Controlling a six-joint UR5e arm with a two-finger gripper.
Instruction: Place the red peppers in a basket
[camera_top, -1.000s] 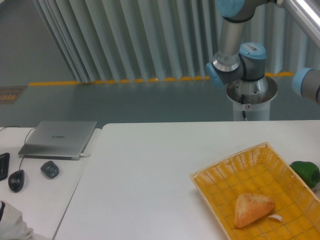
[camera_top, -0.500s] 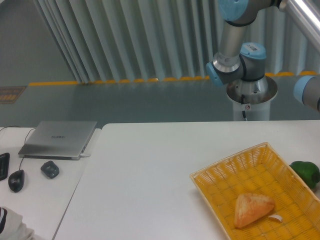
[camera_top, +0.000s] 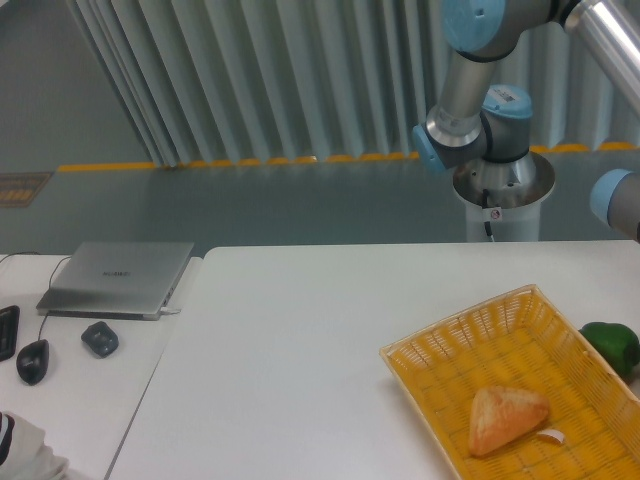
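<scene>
The yellow-orange woven basket (camera_top: 460, 345) lies on the white table at the lower right, running off the frame's bottom and right edges. Inside it rests a tan triangular bread piece (camera_top: 506, 418). The red peppers are out of view. Only the arm's base and upper joints (camera_top: 475, 130) show at the top right; the gripper itself is outside the frame.
A green bell pepper (camera_top: 613, 346) sits just outside the basket's right side at the frame edge. On the left table stand a closed laptop (camera_top: 120, 277), a mouse (camera_top: 33, 360) and a small dark object (camera_top: 99, 338). The arm's pedestal (camera_top: 503, 195) stands behind the table.
The arm's upper link has tilted slightly to the right and the blue joint at the right edge has shifted down a little. Nothing on the table has moved.
</scene>
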